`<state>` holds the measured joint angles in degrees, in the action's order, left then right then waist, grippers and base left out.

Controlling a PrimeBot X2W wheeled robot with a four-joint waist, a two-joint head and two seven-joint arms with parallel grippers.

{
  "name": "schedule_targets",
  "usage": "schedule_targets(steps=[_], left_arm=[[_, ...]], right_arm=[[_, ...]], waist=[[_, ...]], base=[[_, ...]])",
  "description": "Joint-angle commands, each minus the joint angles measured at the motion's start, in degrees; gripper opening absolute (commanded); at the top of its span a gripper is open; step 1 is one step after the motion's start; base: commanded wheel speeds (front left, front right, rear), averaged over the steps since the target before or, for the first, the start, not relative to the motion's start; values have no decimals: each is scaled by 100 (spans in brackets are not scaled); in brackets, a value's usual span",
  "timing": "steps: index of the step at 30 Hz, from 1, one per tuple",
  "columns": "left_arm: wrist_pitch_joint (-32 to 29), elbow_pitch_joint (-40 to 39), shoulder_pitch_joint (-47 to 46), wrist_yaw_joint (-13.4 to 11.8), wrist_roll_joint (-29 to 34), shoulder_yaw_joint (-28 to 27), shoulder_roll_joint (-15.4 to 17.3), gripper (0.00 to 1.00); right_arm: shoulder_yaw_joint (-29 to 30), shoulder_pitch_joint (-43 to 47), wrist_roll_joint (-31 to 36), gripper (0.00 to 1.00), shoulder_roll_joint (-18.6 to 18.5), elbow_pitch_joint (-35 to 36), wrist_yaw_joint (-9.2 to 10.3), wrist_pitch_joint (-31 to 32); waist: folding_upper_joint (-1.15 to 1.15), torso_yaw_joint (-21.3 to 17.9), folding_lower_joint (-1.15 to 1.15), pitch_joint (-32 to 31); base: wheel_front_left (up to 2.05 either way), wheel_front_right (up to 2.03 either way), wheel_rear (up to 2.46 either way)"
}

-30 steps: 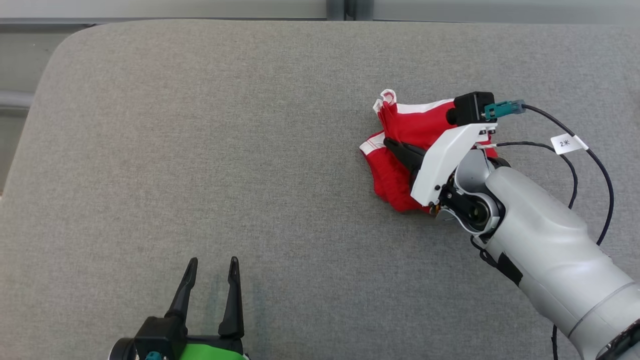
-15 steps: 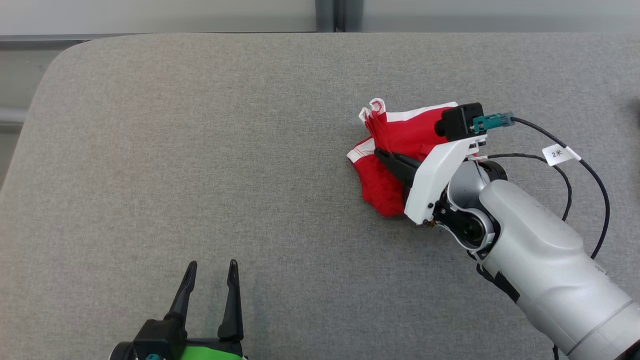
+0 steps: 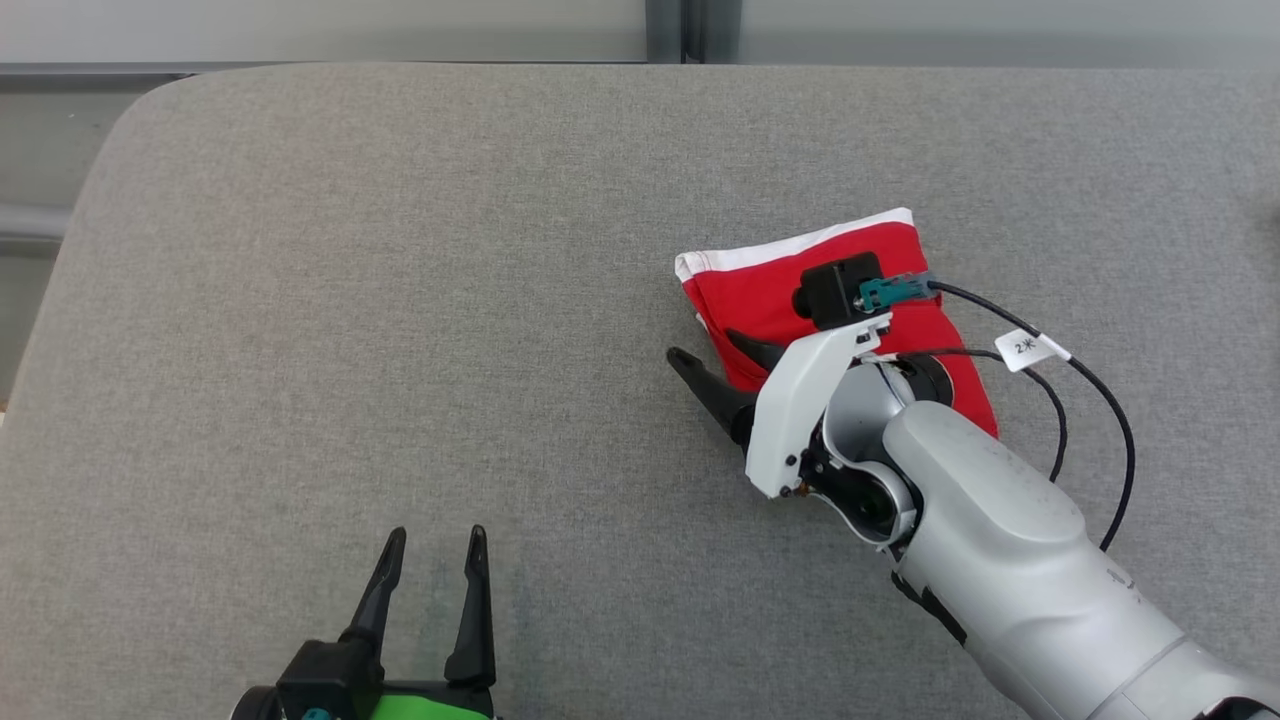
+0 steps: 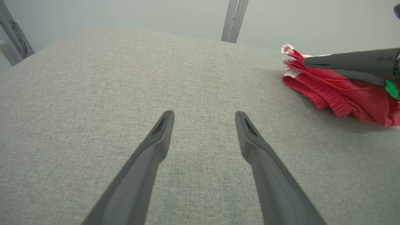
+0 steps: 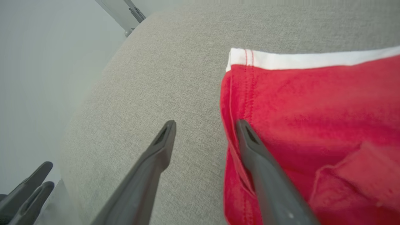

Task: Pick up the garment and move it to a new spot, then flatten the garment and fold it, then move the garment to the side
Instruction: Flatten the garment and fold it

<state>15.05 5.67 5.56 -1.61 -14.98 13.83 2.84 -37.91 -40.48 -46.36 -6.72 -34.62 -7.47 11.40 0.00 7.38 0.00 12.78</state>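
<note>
Now the garment (image 3: 780,290) is lying on the right half of the grey surface (image 3: 400,300), toward its far side. It is being seen as a flat, roughly square piece of red cloth. A white band (image 5: 306,59) is running along its far edge, and lines of red stitching are being shown near the corner in the right wrist view. Some soft folds are also being seen in the cloth there.

The right gripper (image 3: 704,346) is being held at the near left corner of the garment. Its two dark fingers (image 5: 259,162) are being kept apart: one is lying over the red cloth, the other over the bare surface just beside the edge. Nothing is being clamped between them. Whether the cloth is being touched cannot be told.

The left gripper (image 3: 437,534) is being held near the front edge, well apart from the garment, with its fingers spread and nothing between them.

The surface is being seen as grey woven fabric with a rounded corner at the far left. Behind it a pale wall (image 3: 300,25) and a grey metal post (image 3: 665,25) are being shown. A black cable (image 3: 1100,400) with a white label (image 3: 1030,347) is running over the right side of the garment.
</note>
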Motion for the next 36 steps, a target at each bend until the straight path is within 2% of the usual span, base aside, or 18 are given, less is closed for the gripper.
schedule_targets(steps=[1,5,10,13,16,18,21,22,26,30,36], left_arm=[[14,5,22,-38,-52,-33,12,100],[14,10,123,-60,-79,-117,12,100],[14,-39,235,-90,-79,-278,12,100],[14,-44,306,-90,-69,-352,12,100],[14,-42,372,-91,-84,-408,11,100],[14,-32,421,-95,-87,-453,13,100],[14,-59,500,-115,-72,-578,14,100],[14,-74,533,-124,-13,-646,15,100],[14,-144,605,-159,72,-874,13,100],[14,-235,695,-88,142,-962,13,100],[14,-285,808,-56,111,-1056,13,100]], right_arm=[[36,93,81,100,-44,72,-3,-103],[83,397,184,100,-203,547,-3,-466],[227,992,921,100,-881,1187,-3,-1539],[627,1523,1162,100,-1128,1268,-3,-2204],[1141,2044,1775,100,-1470,1178,-2,-2577],[1576,2471,2077,100,-1460,1155,-4,-2651],[2472,3047,2656,100,-1379,1697,-3,-2662],[2859,3396,2912,100,-1284,1922,-2,-2654],[3578,3991,3428,100,-961,2522,-2,-2656],[3897,4362,3658,100,-725,2808,-2,-2656],[3972,4555,3741,100,-594,2907,-2,-2657]], waist=[[0,-14,0,-46],[0,-110,0,-200],[0,-355,0,-453],[0,-464,0,-588],[0,-551,0,-733],[0,-594,0,-817],[0,-653,0,-915],[0,-672,0,-938],[0,-724,0,-963],[0,-732,0,-1024],[0,-729,0,-1138]], base=[[0,0,0],[0,0,0],[0,0,0],[0,0,0],[0,0,0],[0,0,0],[0,0,0],[0,0,0],[0,0,0],[0,0,0],[0,0,0]])
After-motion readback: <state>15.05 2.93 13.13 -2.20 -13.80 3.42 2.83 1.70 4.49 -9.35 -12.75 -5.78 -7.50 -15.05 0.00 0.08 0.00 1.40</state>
